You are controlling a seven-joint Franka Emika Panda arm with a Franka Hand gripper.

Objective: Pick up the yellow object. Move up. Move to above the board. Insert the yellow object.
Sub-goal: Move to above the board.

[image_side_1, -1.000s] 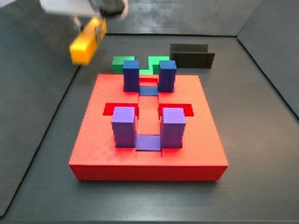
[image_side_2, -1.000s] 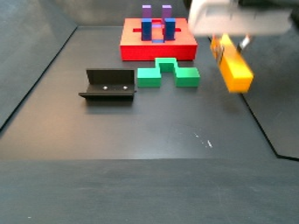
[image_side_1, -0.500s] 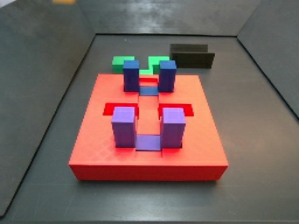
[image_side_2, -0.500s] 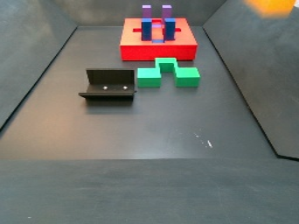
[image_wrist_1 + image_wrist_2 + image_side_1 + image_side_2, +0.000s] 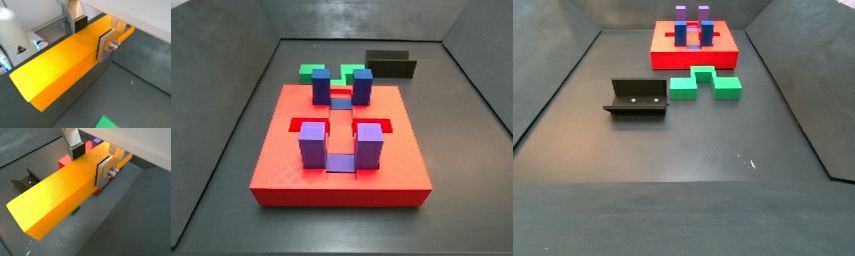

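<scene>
In both wrist views my gripper (image 5: 92, 36) (image 5: 91, 162) is shut on the yellow object (image 5: 60, 65) (image 5: 60, 198), a long orange-yellow bar held across the jaws near one end. The gripper and bar are out of both side views. The board (image 5: 278, 170) (image 5: 673, 56), a red slab with blue and purple posts, lies on the grey floor. In a wrist view a red edge of the board (image 5: 65, 161) and a purple post (image 5: 97, 141) show below and behind the bar.
A green notched block (image 5: 329, 72) (image 5: 706, 83) lies just beyond the board. The dark fixture (image 5: 392, 63) (image 5: 636, 97) stands near it and shows in a wrist view (image 5: 25, 179). Grey tray walls rise around the floor.
The gripper with the yellow bar has risen out of both side views; half a second ago only an orange edge showed at each view's top.
</scene>
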